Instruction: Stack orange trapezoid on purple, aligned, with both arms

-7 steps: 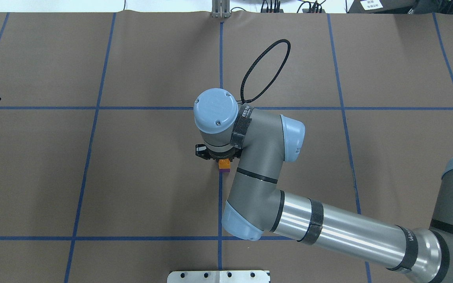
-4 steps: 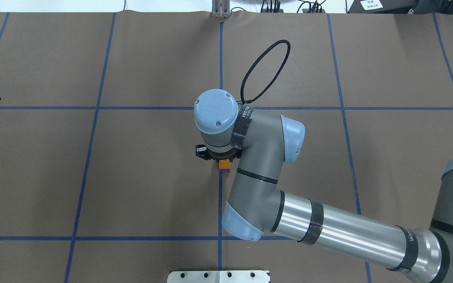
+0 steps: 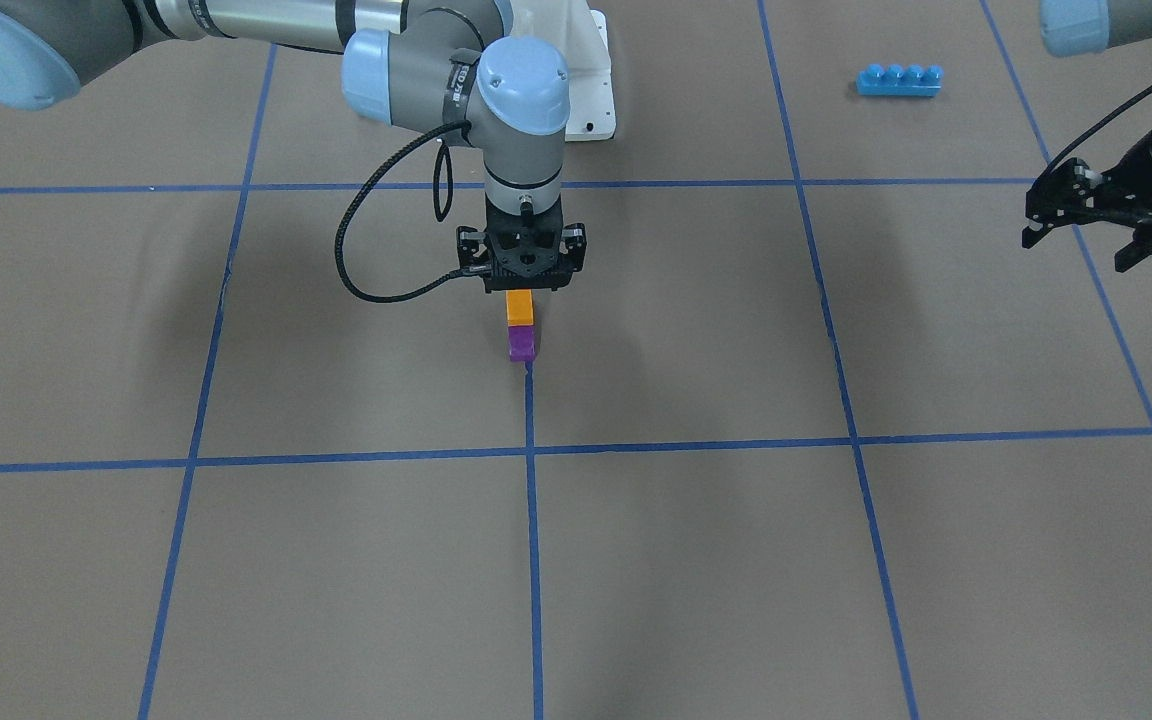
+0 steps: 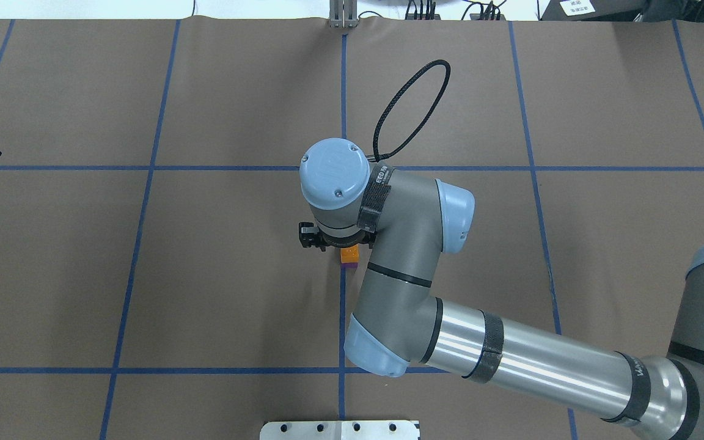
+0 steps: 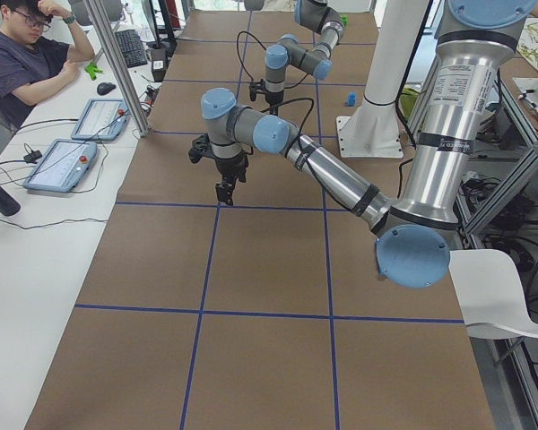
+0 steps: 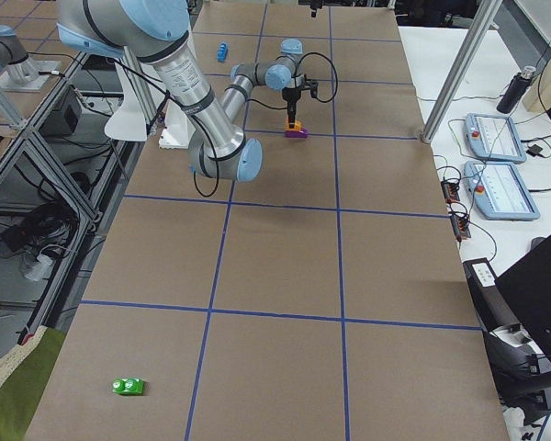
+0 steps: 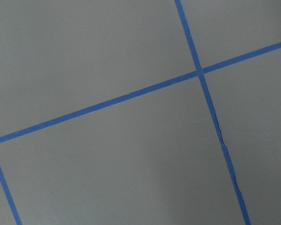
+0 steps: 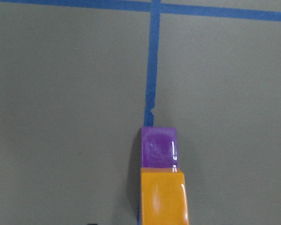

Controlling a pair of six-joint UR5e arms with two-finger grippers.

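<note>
The orange trapezoid (image 3: 519, 307) sits on top of the purple block (image 3: 521, 346) on a blue tape line at mid-table. Their sides look flush in the right wrist view, orange (image 8: 163, 197) over purple (image 8: 158, 147). My right gripper (image 3: 521, 284) hangs straight above the stack with its jaws spread wide, apart from the orange block. From overhead, the wrist hides most of it and only the stack's edge (image 4: 348, 253) shows. My left gripper (image 3: 1076, 228) hovers far off at the table's side, open and empty.
A long blue four-stud brick (image 3: 898, 80) lies near the robot's base on its left side. A small green toy (image 6: 128, 387) lies far out on the right end. Operator tablets (image 6: 500, 179) sit beyond the table edge. The right arm's cable (image 3: 376, 250) loops beside the wrist.
My right gripper's jaws have spread wider and the wrist has shifted slightly. The stacked orange and purple blocks have not moved. The left arm is still.
</note>
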